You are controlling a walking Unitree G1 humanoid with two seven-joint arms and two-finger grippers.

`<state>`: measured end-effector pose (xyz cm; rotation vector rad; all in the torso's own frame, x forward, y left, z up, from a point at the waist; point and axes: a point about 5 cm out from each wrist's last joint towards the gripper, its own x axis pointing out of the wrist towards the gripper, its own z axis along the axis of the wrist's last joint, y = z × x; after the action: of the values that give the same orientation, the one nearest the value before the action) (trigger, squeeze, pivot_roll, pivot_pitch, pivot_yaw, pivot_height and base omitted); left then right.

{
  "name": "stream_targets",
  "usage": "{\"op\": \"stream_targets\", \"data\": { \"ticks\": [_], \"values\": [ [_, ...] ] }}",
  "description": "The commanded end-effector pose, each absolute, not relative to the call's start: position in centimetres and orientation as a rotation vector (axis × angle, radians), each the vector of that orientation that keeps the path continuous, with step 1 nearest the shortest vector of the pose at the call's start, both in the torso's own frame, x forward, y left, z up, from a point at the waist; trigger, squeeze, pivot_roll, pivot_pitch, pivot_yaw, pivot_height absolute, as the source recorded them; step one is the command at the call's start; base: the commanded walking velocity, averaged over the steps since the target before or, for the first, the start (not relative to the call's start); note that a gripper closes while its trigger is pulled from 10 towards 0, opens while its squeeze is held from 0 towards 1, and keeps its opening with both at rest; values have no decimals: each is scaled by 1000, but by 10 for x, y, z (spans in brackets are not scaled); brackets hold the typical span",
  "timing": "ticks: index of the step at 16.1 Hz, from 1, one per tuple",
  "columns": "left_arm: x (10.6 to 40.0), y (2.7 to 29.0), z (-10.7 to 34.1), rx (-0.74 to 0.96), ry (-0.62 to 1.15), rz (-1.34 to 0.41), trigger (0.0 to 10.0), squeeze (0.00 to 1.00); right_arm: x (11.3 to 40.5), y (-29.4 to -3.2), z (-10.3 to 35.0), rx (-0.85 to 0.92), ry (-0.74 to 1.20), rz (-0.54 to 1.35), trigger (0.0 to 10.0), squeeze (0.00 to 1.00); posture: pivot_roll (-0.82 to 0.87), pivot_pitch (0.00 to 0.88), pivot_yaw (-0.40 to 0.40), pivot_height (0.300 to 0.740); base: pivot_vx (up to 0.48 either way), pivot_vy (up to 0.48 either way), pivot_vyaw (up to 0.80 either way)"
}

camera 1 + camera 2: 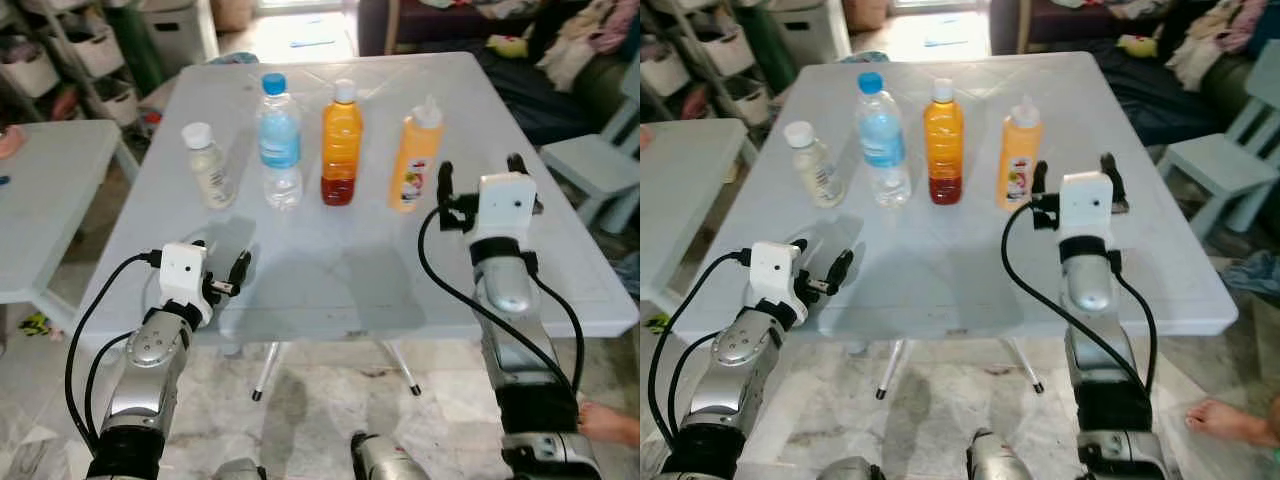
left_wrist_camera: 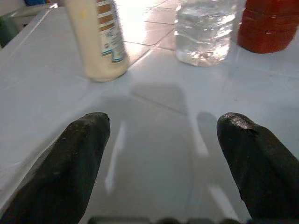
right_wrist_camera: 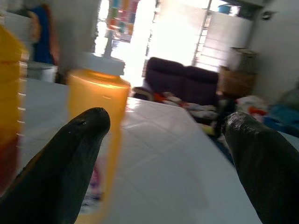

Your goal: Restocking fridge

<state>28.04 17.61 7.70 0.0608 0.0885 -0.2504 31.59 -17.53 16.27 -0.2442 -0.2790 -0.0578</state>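
Four bottles (image 1: 279, 140) are lined up mid-worktop (image 1: 330, 270), with bare surface left toward the near edge. The left hand (image 1: 225, 270) is held open at that edge; the right hand (image 1: 480, 175), fingers spread, is raised just beside the yellow bottle (image 1: 416, 155).

Four bottles (image 1: 300, 145) abreast on table (image 1: 330, 270)

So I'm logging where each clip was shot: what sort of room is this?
Probably a home living room: a dark sofa piled with clothes, storage shelves with bins, and a white folding table on a tiled floor.
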Motion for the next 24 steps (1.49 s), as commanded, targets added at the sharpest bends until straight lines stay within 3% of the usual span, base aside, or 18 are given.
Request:
{"op": "stream_targets", "data": {
  "ticks": [1, 18, 22, 23, 24],
  "values": [
    [281, 179, 80, 69, 88, -252, 10000, 0, 321, -172, 166, -227, -284, -16, 10000, 0, -37, 68, 84, 740, 0, 0, 0],
    [280, 181, 79, 84, 102, -262, 10000, 0, 360, -187, 184, -191, -292, 33, 10000, 0, -8, 83, 103, 740, 0, 0, 0],
    [279, 182, 80, 92, 105, -263, 10000, 0, 372, -180, 190, -191, -289, 85, 10000, 0, 9, 86, 105, 740, 0, 0, 0],
    [278, 182, 80, 94, 107, -262, 10000, 0, 373, -179, 191, -186, -285, 91, 7451, 0, 11, 87, 105, 740, 0, 0, 0],
    [278, 183, 80, 96, 108, -261, 10000, 0, 374, -178, 191, -184, -284, 96, 706, 0, 13, 88, 107, 740, 0, 0, 0]
  ]
}}
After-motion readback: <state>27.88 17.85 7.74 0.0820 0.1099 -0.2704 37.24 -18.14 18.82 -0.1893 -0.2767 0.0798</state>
